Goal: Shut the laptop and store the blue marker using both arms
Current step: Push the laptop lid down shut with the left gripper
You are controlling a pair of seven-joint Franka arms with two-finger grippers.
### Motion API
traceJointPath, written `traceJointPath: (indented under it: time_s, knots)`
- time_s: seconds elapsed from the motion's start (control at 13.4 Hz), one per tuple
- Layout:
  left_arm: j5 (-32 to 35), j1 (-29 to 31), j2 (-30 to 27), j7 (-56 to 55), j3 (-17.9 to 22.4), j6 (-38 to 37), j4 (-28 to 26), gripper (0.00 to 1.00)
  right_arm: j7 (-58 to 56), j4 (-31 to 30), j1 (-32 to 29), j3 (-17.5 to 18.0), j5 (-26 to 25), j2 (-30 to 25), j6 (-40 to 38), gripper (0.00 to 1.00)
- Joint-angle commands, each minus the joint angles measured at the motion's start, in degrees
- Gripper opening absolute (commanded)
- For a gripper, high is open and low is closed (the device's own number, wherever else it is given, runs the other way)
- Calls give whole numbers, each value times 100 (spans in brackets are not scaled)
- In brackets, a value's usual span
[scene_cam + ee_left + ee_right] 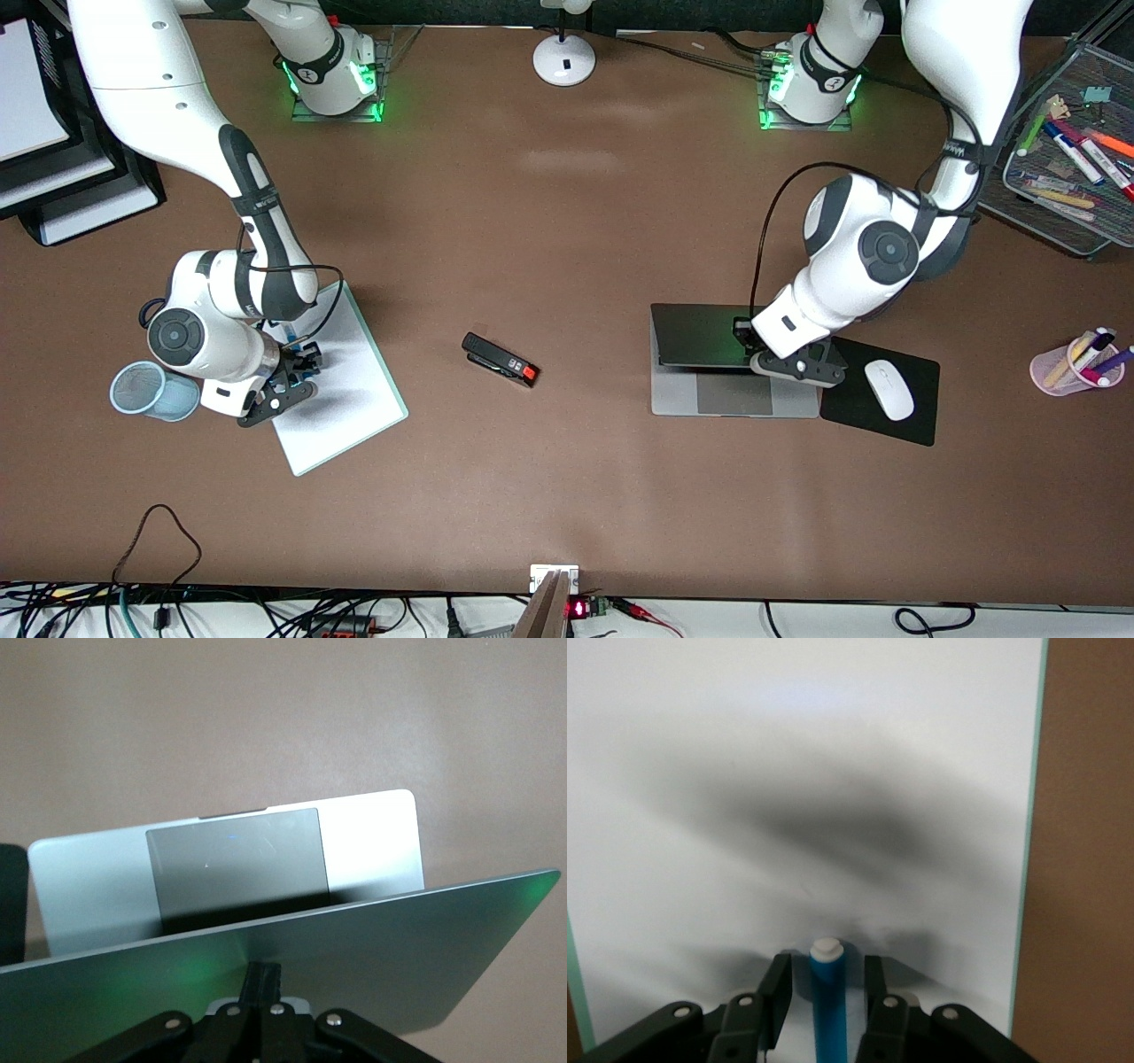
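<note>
Left end effector [791,365], fingers together, presses laptop [733,361] lid down. Right end effector [824,992], fingers apart, straddles blue marker [828,1005] on whiteboard [341,381]; next: pinch, lift.

A black stapler [500,360] is lying mid-table; a white mouse [889,389] is sitting on a black mouse pad [917,416].

laptop [372,850]: brushed silver-grey metal, smooth, soft sheen
blue marker [829,1010]: glossy blue plastic, whitish end
whiteboard [341,390]: smooth white surface, pale green edging
table [567,478]: matt brown
mesh cup [152,391]: fine blue metal mesh
stapler [500,360]: black plastic, red tip
</note>
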Motion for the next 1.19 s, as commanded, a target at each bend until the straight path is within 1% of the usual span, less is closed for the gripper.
traceJointPath:
  time_s: [0.0,0.22,0.52,1.12]
  knots:
    - [86,14,426,138,-13,362,245,0,-22,109,-12,21,80,82,11,38]
    - [86,6,839,138,-13,942,263,0,-40,222,-12,21,80,91,2,32]
    - [86,-3,1208,138,-13,979,543,0,-66,258,-12,21,80,99,2,32]
    - [95,14,1438,244,5,1084,623,0,-66,258,-21,21,80,170,-15,32]
